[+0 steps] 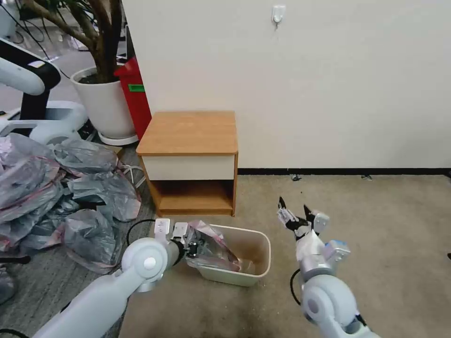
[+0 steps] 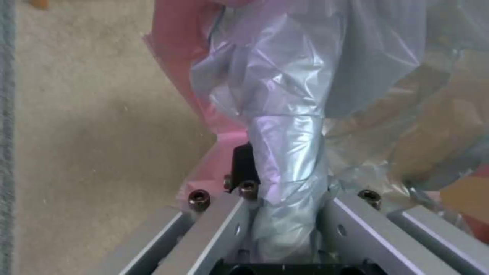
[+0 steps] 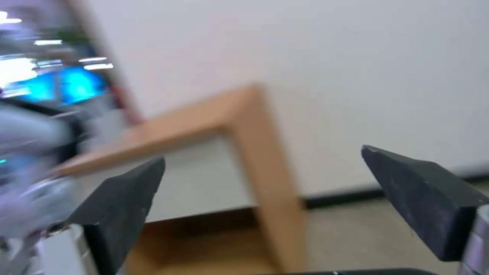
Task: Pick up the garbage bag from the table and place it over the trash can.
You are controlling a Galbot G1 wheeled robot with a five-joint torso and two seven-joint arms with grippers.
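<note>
The garbage bag is held bunched in the clenched left gripper at the trash can's 9 o'clock rim, its pink-banded mouth draped partly inside; the table stands bare at 12 o'clock. The right gripper hangs spread and empty at the can's 2 o'clock. The step is judged best done by the free edge being caught and drawn to the far rim.

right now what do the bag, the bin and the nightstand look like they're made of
The bag, pinched in the left end effector at the bin's near end: thin translucent grey plastic film with a pink band, crinkled and glossy. The bin: cream, smooth moulded plastic by its rounded corners. The nightstand: wood or wood-look laminate with faint grain, matte, with a cream front.
</note>
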